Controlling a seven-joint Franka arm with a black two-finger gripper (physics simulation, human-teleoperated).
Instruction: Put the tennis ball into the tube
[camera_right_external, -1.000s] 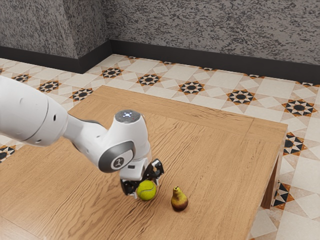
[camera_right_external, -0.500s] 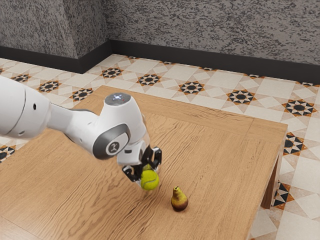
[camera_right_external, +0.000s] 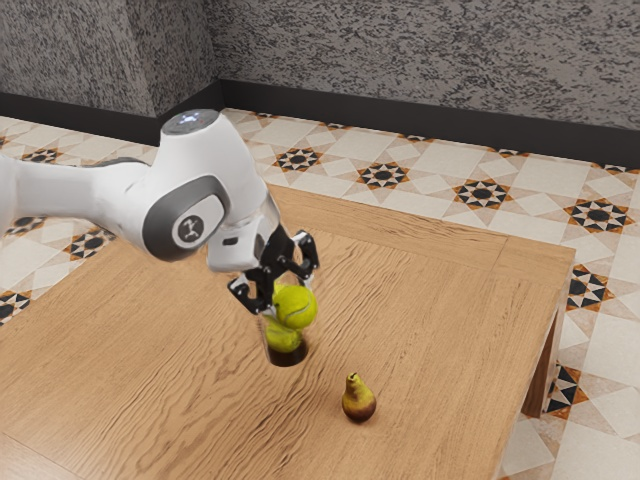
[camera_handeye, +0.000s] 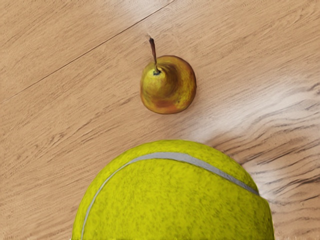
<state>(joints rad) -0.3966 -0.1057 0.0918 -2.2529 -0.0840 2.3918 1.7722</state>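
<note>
The tennis ball (camera_handeye: 175, 200) is yellow-green, the pear (camera_handeye: 172, 92) mottled yellow-brown.

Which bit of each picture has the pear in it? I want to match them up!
Exterior view: the pear stands on the wooden table, low down, a little to the exterior view's right of the middle.
Wrist view: it is seen from above, between the big curve of the raised tennis ball and a thin straight line in the wood.
Shared landmark: that raised tennis ball, in both views.

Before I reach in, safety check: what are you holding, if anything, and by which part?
The upper tennis ball, by its opposite sides, between the fingers of my gripper.
</note>
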